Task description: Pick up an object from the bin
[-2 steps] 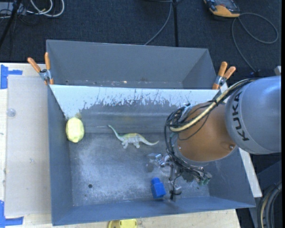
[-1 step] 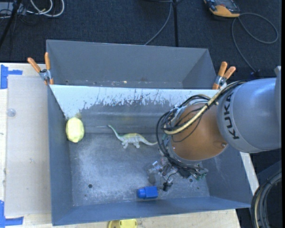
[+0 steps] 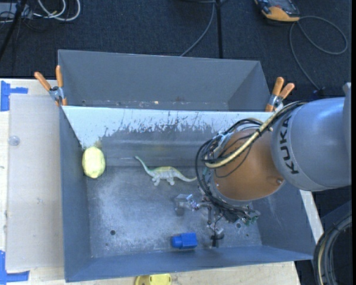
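Yellow-green lump point(image 3: 94, 162) sits far left in the bin point(image 3: 166, 88), pale toy dinosaur point(image 3: 166, 174) mid-floor, blue block point(image 3: 184, 240) by the near wall, just left of my claw point(image 3: 215, 233), low over bare floor; open or closed, I cannot tell. Closing here, I judge, could grab nothing or knock the block aside.

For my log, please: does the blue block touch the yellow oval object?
No, the blue block lies by the front wall, apart from the yellow oval object at left.
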### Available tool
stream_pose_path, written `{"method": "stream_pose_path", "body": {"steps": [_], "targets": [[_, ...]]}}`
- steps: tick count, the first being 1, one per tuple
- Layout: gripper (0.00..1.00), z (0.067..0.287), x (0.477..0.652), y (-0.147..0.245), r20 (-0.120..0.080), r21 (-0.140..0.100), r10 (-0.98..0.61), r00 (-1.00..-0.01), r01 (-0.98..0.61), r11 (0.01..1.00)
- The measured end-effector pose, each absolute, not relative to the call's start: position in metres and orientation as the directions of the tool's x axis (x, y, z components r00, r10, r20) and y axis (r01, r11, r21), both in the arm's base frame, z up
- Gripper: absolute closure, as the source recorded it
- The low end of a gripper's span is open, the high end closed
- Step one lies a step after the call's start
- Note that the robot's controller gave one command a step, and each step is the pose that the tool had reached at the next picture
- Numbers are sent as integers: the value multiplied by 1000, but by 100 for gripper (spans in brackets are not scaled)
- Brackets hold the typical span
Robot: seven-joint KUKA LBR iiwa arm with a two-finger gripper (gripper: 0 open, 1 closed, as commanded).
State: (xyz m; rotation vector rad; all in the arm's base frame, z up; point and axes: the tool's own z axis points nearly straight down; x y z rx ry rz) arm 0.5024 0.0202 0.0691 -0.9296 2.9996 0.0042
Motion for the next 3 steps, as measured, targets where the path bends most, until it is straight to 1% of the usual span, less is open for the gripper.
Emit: {"method": "stream_pose_path", "body": {"steps": [1, 2, 3], "targets": [[0, 69, 502, 20, -2, 2, -565, -825, -565, 825], [0, 70, 490, 37, -4, -2, -679, -734, -679, 734], [0, 71, 487, 55, -9, -3, -742, -670, -742, 670]]}}
